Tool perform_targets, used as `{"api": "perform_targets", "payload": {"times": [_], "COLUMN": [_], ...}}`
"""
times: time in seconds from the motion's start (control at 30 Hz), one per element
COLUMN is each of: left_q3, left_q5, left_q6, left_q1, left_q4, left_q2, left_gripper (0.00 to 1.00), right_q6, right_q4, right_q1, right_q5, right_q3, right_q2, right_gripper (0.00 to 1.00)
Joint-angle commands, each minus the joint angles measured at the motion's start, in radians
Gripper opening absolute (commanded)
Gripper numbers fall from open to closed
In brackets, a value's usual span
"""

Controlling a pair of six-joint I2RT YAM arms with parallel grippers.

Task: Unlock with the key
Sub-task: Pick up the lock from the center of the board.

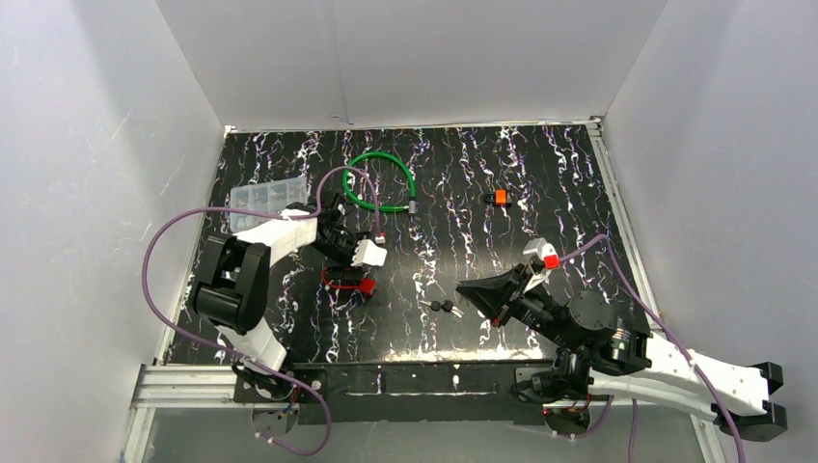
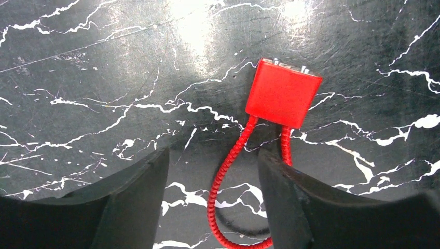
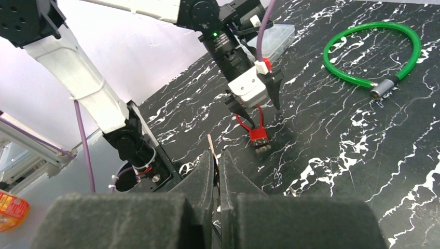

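- Top external view, left of centre: the left gripper (image 2: pixel 212 155) hangs over the red padlock (image 2: pixel 283 93), which lies on the counter (image 1: pixel 579 222).
- Left wrist view: the gripper's fingers are spread and straddle the red cable shackle (image 2: pixel 220 187). The padlock body lies just beyond the fingertips.
- Handling, as judged: the body is small, light, rigid and smooth, so it is likely to slide or twist under key pressure. The cable looks flexible and would make a poor hold. Clamp the body's flat faces and leave the keyway clear.
- Centre: black-headed keys (image 1: pixel 442 307) sit just beside the right gripper's tip; whether they lie or hang cannot be told.
- Right wrist view: the right gripper (image 3: pixel 217 158) is pressed together, pinching a thin key blade (image 3: pixel 210 145), and is well apart from the padlock.
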Motion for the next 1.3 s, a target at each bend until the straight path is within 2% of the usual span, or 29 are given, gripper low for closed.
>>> {"api": "perform_targets", "payload": {"times": [0.0, 0.1, 0.23, 0.5, 0.67, 1.13, 1.2, 1.27], "left_q3": [0.025, 0.058, 0.061, 0.076, 0.033, -0.054, -0.049, -0.038], "left_q5": [0.043, 0.056, 0.09, 0.081, 0.042, -0.044, -0.045, -0.052], "left_q6": [-0.033, -0.114, -0.122, -0.175, -0.198, -0.258, -0.26, -0.267], "left_q1": [-0.003, 0.0, -0.005, -0.049, -0.075, -0.081, -0.089, -0.1], "left_q4": [-0.059, -0.104, -0.173, -0.295, -0.254, -0.095, -0.081, -0.068], "left_q2": [-0.047, -0.082, -0.118, -0.083, -0.055, -0.023, -0.006, 0.017], "left_gripper": [0.66, 0.66, 0.63, 0.42, 0.35, 0.38, 0.35, 0.27], "right_q6": [0.001, 0.004, 0.007, 0.01, 0.007, -0.002, -0.001, 0.001], "right_q4": [0.005, -0.001, -0.001, 0.003, 0.006, -0.001, -0.001, -0.001], "right_q1": [-0.005, -0.005, -0.005, -0.005, -0.005, -0.005, -0.005, -0.005], "right_q5": [0.041, 0.044, 0.043, 0.04, 0.044, 0.061, 0.061, 0.062], "right_q3": [0.019, 0.02, 0.016, 0.019, 0.022, 0.025, 0.026, 0.026], "right_q2": [-0.015, -0.017, -0.018, -0.009, -0.004, -0.021, -0.019, -0.017], "right_gripper": [0.01, 0.01, 0.01, 0.01, 0.01, 0.01, 0.01, 0.01]}}
